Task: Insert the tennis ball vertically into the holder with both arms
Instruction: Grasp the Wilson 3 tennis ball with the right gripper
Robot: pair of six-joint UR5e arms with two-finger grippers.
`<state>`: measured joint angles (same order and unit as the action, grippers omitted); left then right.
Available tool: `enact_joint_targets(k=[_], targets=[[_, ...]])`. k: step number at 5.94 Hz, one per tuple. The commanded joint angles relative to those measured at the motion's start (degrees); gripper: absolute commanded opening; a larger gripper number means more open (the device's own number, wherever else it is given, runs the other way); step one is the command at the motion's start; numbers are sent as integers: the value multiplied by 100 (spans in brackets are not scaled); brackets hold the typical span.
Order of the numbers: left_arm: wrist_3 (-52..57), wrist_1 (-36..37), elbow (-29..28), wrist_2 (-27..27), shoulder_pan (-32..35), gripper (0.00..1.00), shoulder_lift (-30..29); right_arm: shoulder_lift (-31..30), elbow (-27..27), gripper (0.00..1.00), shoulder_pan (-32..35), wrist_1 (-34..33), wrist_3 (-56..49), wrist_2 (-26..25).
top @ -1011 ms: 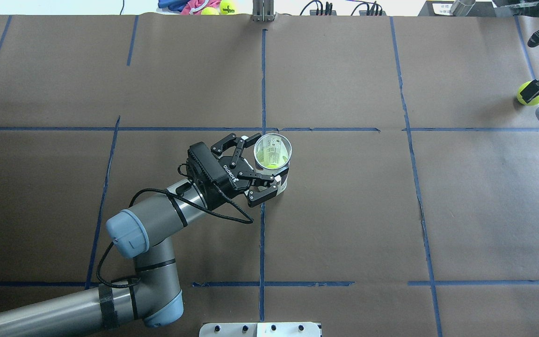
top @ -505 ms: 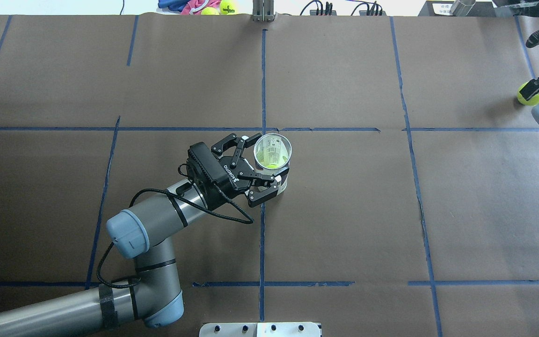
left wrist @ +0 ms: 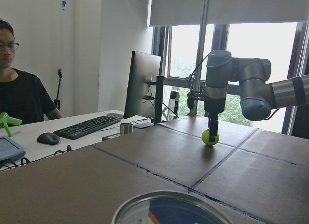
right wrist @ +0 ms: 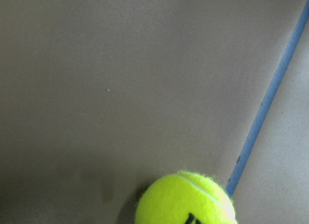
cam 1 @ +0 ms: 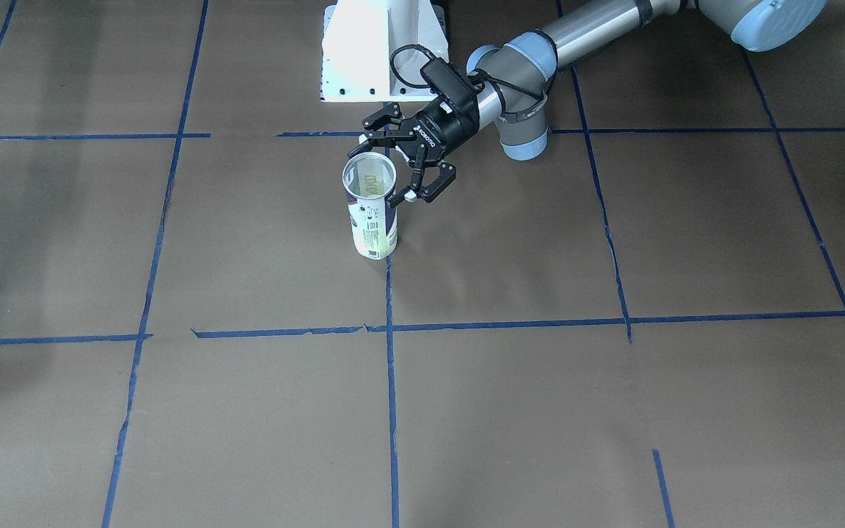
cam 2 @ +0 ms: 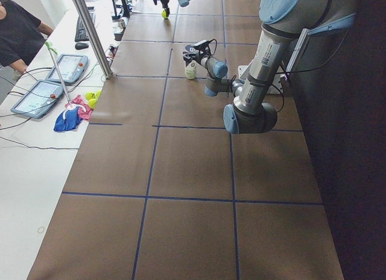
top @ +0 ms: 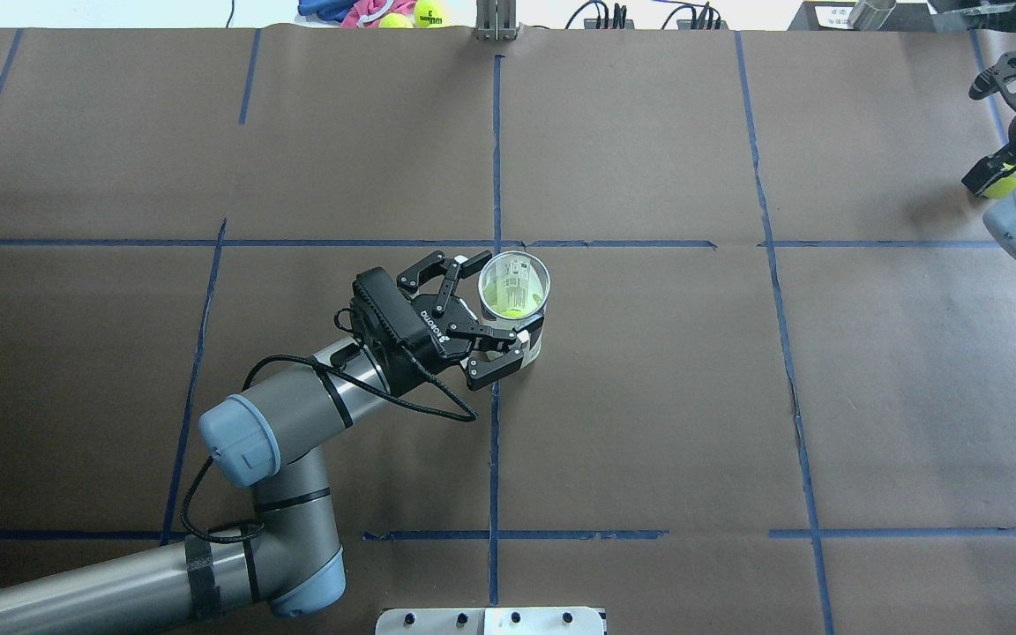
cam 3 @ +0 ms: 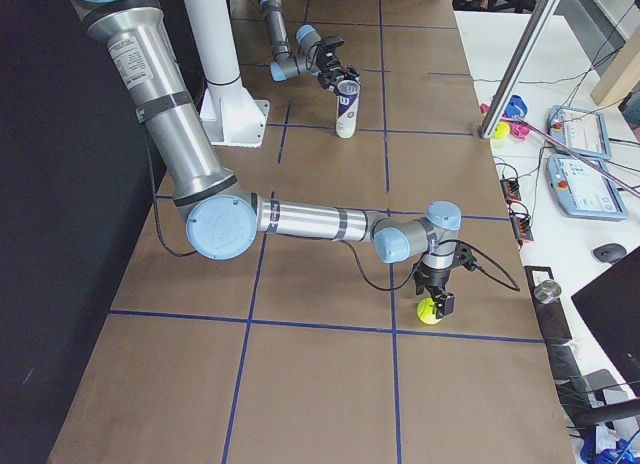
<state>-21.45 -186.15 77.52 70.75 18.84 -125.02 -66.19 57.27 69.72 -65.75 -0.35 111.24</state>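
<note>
The holder, a clear can with a white and navy label, stands upright at the table's middle. Yellow-green shows at its bottom, seen through the open mouth. My left gripper is open around the holder near its top, one finger on each side. The tennis ball lies on the table at the far right. My right gripper points straight down over it, open, with a finger on each side of the ball's top. The right wrist view shows the ball on the paper beside a blue tape line.
Brown paper with blue tape lines covers the table. The white pedestal base stands at the robot's edge. Spare tennis balls and a cloth lie past the far edge. An operator sits at a desk beyond the table's far edge.
My right gripper has shifted left and lower over the tennis ball, which has stayed in place. The left gripper and the holder have not moved.
</note>
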Motion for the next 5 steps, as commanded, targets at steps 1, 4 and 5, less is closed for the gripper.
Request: enact_joint_targets(k=[1,4,5], targets=[[0,0,0,0,-3,100,12,18,-339,95,-55,536,9,-173],[-9,0,9,0,-3,100,4,-69,331,0,85,355,79,350],[0,0,9,0,-3,100,4,-218,1625,0,172,-874,79,867]])
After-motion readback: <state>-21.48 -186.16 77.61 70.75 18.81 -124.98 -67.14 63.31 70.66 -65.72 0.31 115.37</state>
